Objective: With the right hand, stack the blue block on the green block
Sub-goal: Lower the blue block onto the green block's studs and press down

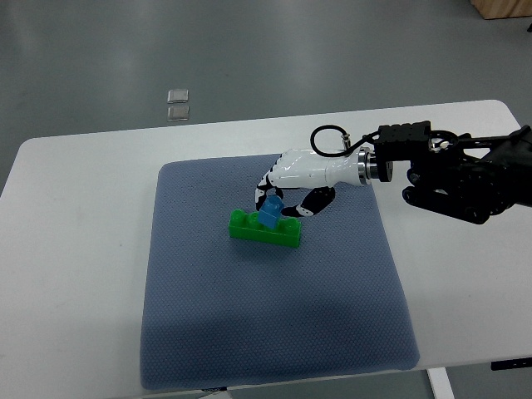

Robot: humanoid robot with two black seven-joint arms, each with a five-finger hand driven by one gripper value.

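Note:
A long green block [264,230] lies on the blue-grey mat [274,332], near its middle. My right hand [278,202], white with black joints, comes in from the right and hangs just above the green block. Its fingers are curled around a small blue block [270,213], which is tilted and touches or nearly touches the top of the green block at about its middle. The left arm does not show.
The mat lies on a white table [75,249]. My right forearm [449,174], black with cables, crosses the table's right side. Two small clear squares [178,104] lie on the grey floor beyond the table's far edge.

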